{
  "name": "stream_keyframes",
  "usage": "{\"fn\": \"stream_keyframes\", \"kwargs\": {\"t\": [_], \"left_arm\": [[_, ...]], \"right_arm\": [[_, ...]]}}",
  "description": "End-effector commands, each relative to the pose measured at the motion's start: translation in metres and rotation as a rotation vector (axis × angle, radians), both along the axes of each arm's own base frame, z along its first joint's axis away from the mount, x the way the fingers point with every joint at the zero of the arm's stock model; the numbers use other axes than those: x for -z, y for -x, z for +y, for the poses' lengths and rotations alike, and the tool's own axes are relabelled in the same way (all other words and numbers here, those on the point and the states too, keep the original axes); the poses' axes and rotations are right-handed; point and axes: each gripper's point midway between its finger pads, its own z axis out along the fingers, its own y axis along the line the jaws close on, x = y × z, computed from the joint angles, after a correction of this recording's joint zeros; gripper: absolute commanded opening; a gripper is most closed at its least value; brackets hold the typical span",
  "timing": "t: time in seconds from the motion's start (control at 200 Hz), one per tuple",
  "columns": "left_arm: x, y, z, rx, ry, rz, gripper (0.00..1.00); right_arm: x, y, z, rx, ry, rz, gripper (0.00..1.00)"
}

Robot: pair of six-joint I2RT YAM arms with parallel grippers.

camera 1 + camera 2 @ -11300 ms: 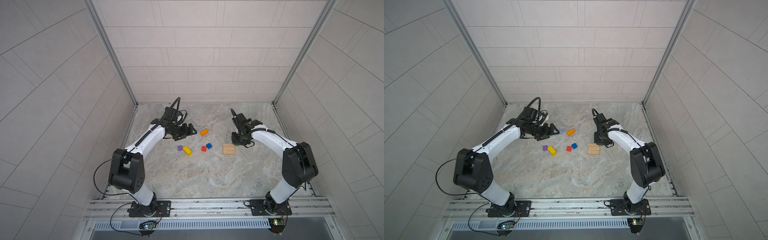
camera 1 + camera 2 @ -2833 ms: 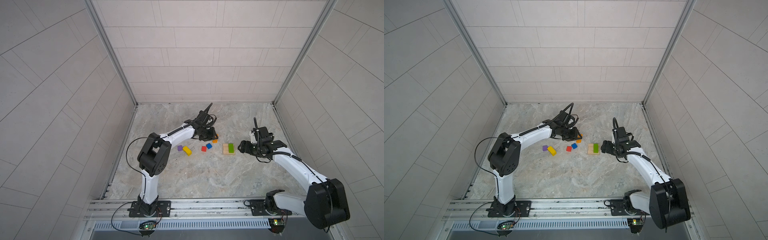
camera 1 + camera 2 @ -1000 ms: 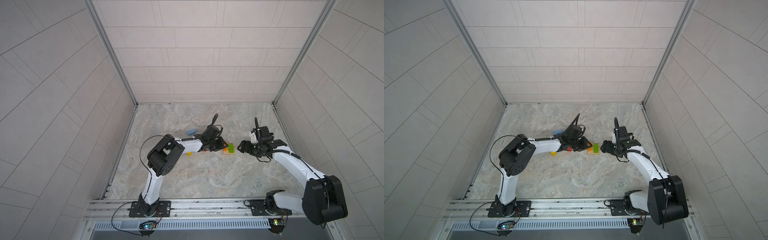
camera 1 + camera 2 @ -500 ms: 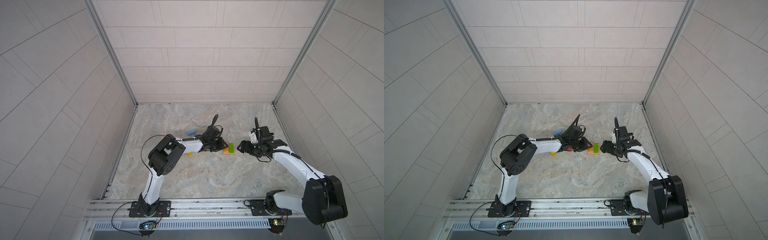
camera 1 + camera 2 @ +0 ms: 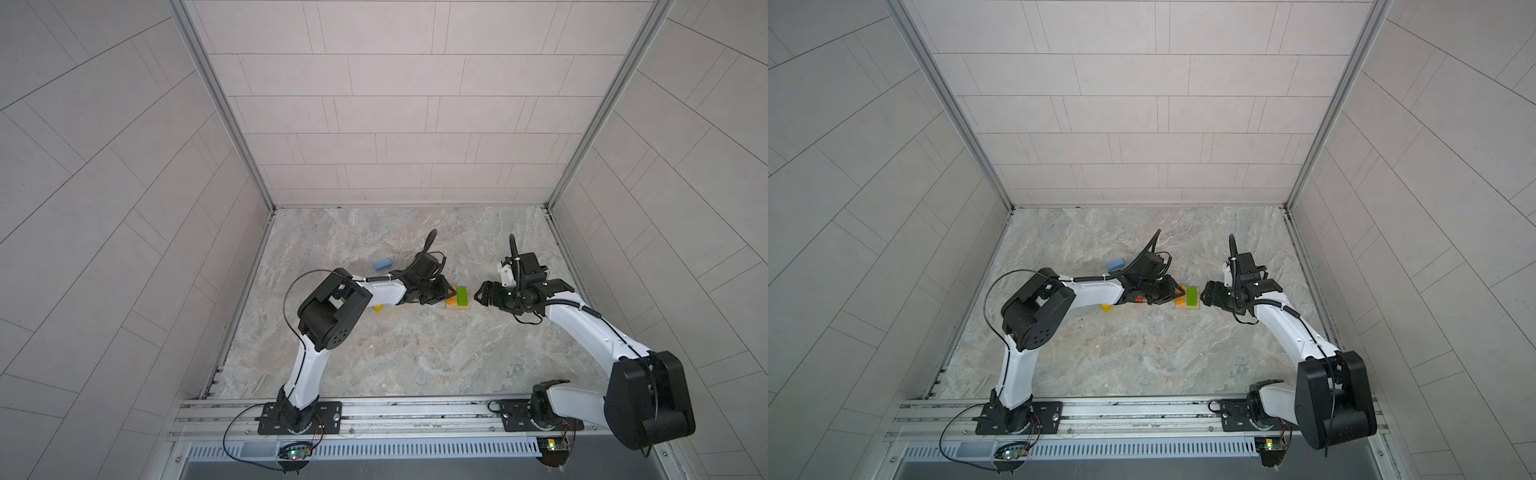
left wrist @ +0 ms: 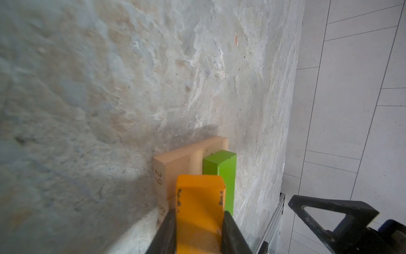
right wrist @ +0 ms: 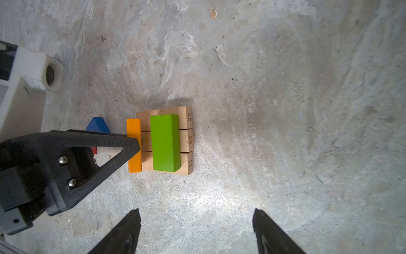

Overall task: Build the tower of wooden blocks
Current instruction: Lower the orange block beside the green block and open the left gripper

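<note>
Tan bars (image 7: 184, 119), green brick (image 7: 165, 141), orange brick (image 7: 133, 126)

Clearances around the tan base (image 7: 189, 140). Its left flank is blocked: the left claw (image 5: 443, 289), clamped on the orange brick (image 7: 134, 127), sits there, with the blue cube (image 7: 97, 125) and red cube (image 7: 94, 150) close beside it. The green brick (image 7: 165, 143) covers about half of the top. The right claw (image 7: 195, 212), jaws spread, faces the right flank, apart from it. The counter (image 5: 395, 353) lies bare fore and aft of the base.

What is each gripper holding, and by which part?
The left gripper clamps the orange brick by two opposite side faces, its end projecting past the fingertips. The right gripper is open, holding nothing.
</note>
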Motion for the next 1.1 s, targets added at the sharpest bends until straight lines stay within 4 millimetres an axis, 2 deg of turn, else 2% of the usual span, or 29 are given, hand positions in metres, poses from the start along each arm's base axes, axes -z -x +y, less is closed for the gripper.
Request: {"fn": "stream_keyframes", "kwargs": {"t": [0.0,0.28,0.681,0.821,0.951,1.091], "left_arm": [[0.009,0.002,-0.001,0.006,-0.016,-0.004,0.32],[0.011,0.002,-0.002,0.008,-0.018,0.0,0.34],[0.008,0.001,-0.004,0.009,-0.015,0.0,0.46],[0.007,0.001,-0.004,0.009,-0.013,-0.001,0.47],[-0.005,0.002,-0.004,0.014,-0.004,-0.016,0.47],[-0.02,0.0,0.005,0.028,-0.042,-0.043,0.49]], "right_arm": [[0.004,0.004,-0.002,-0.007,0.005,0.014,0.81],[0.003,0.004,-0.002,-0.012,0.005,0.012,0.81],[0.004,0.005,-0.002,-0.016,0.004,0.017,0.81],[0.004,0.005,-0.002,-0.016,0.002,0.017,0.81],[0.005,0.004,-0.003,-0.016,0.007,0.022,0.81],[0.005,0.002,-0.003,-0.018,0.011,0.023,0.81]]}}
